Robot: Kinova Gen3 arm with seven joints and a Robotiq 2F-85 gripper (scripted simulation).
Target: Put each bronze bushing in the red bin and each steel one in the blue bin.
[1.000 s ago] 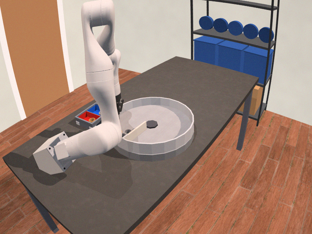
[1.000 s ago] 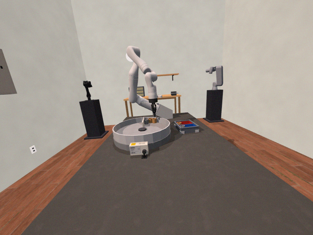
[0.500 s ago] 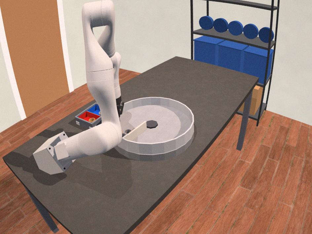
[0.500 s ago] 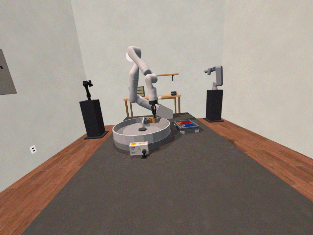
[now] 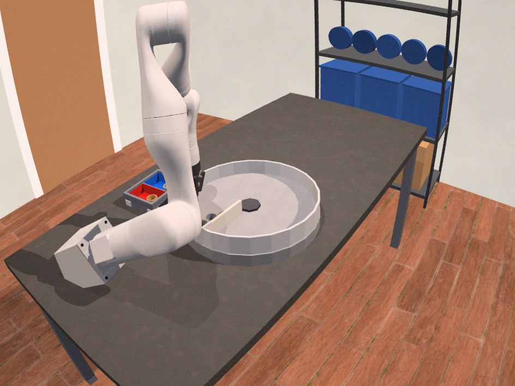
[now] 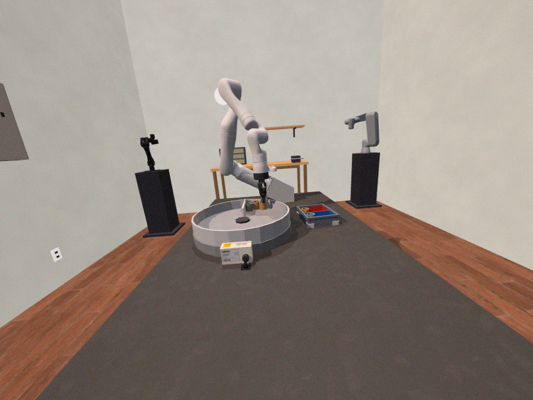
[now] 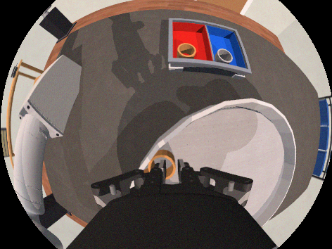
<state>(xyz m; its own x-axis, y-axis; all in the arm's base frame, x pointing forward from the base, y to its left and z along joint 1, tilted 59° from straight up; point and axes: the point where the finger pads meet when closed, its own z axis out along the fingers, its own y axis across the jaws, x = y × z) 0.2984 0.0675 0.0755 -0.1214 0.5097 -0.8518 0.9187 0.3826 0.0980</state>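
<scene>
Gripper (image 5: pixel 198 191) (image 6: pixel 262 199) (image 7: pixel 171 165): fingers parted by a narrow gap, nothing gripped; pointing down over the near bronze bushing (image 6: pixel 262 206) (image 7: pixel 168 154), presumably kept narrow to straddle its wall, one finger to the bore. Item: said bushing, upright on the turntable (image 5: pixel 270 195) (image 6: pixel 215 221) (image 7: pixel 225 137), beside a second bronze bushing (image 6: pixel 255 204). Steel bushing (image 5: pixel 211 216) (image 6: pixel 248 206), near the pale divider (image 5: pixel 224 216) (image 6: pixel 243 208), which probably gathers parts for picking. Red bin (image 5: pixel 141 190) (image 6: pixel 318 208) (image 7: pixel 181 33): one bronze sleeve (image 5: pixel 152 197) (image 6: pixel 305 209) (image 7: pixel 186 57). Blue bin (image 5: pixel 154 181) (image 6: pixel 323 213) (image 7: pixel 223 39): one steel sleeve (image 5: pixel 164 186) (image 6: pixel 310 213) (image 7: pixel 224 61); both correctly sorted, the bins adjoining, likely for short carries. Support: dark grey table (image 5: pixel 333 128) (image 6: pixel 301 301) (image 7: pixel 95 123), matt, mottled. Room: reddish plank floor (image 5: pixel 374 311) (image 6: pixel 107 275) (image 7: pixel 158 4), pale walls, brown door (image 5: pixel 54 83), wooden workbench (image 6: pixel 279 164) (image 7: pixel 29 72).
</scene>
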